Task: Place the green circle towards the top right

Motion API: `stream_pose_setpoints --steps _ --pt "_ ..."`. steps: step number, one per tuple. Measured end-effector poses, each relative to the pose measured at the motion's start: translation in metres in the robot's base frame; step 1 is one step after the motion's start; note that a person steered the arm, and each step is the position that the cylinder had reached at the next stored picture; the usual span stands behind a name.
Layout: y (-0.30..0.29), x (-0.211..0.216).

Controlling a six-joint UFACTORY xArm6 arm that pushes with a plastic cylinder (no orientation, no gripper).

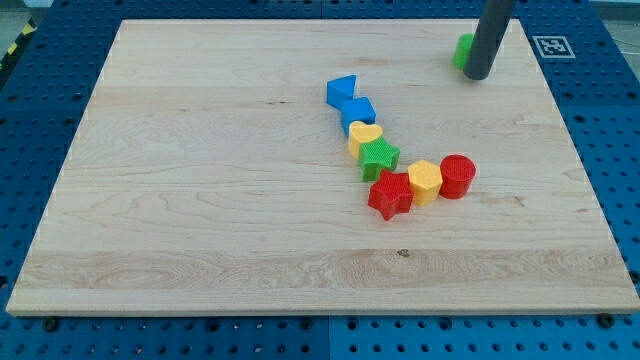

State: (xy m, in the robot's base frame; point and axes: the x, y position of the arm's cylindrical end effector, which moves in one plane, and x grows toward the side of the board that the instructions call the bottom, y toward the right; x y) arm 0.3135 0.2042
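The green circle (pixel 464 51) lies near the board's top right, mostly hidden behind my dark rod; only its left part shows. My tip (pixel 477 75) rests on the board touching the circle's right and lower side.
A chain of blocks lies in the middle of the wooden board (pixel 200 200): two blue blocks (pixel 341 91) (pixel 358 111), a yellow heart (pixel 364 135), a green star (pixel 379 157), a red star (pixel 390 194), a yellow hexagon (pixel 424 180) and a red cylinder (pixel 457 176). A marker tag (pixel 550 45) sits at the top right corner.
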Motion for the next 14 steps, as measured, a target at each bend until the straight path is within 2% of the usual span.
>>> stream_pose_setpoints --steps 4,6,12,14 --pt "0.000 -0.009" --pt "0.000 0.004" --pt "-0.004 -0.043" --pt "-0.019 -0.040"
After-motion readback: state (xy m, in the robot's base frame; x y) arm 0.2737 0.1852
